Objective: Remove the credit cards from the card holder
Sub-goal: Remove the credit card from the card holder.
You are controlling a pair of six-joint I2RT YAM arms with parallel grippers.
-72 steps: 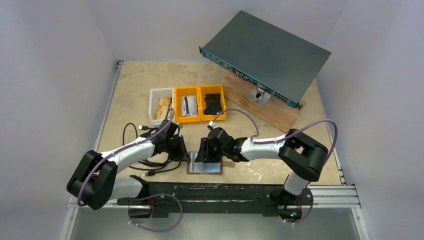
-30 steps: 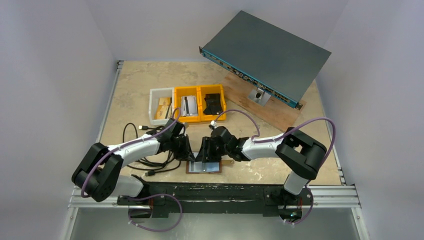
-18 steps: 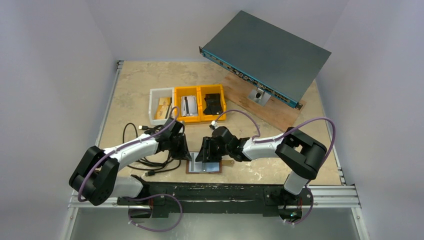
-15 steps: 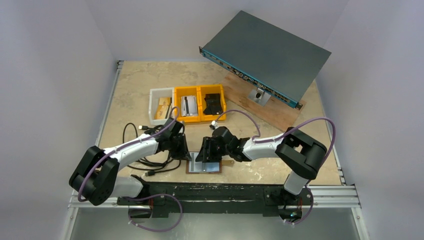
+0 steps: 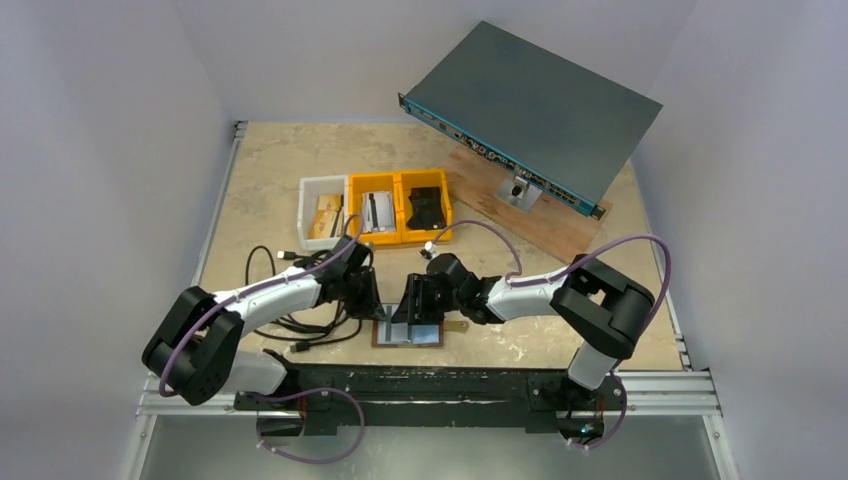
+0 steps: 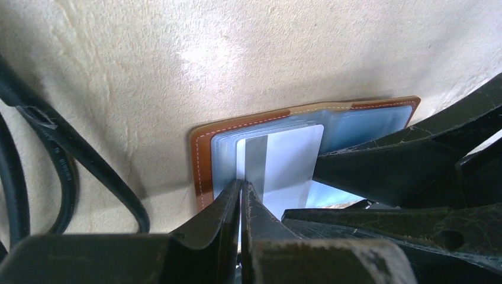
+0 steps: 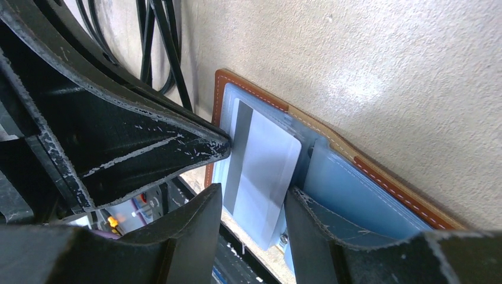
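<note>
From overhead, both wrists crowd over the card holder (image 5: 425,337) near the table's 6 o'clock edge, so I can barely see its open pockets. My left wrist view loses the holder's near half behind black fingers. Black cables (image 6: 89,167) run out of that frame at 9 o'clock of the holder. My left pincer (image 6: 241,190) sits at about 10 o'clock of the holder as seen from above. It is pressed closed, tips meeting right at the grey stripe of a white card (image 6: 284,163) that lies over the left-hand clear pockets. I cannot tell whether the card's edge is actually pinched between those tips. My right pincer (image 7: 251,219), at the holder's 12 o'clock, is half spread, its fingers straddling the card's near end. I cannot make out whether they touch it.
</note>
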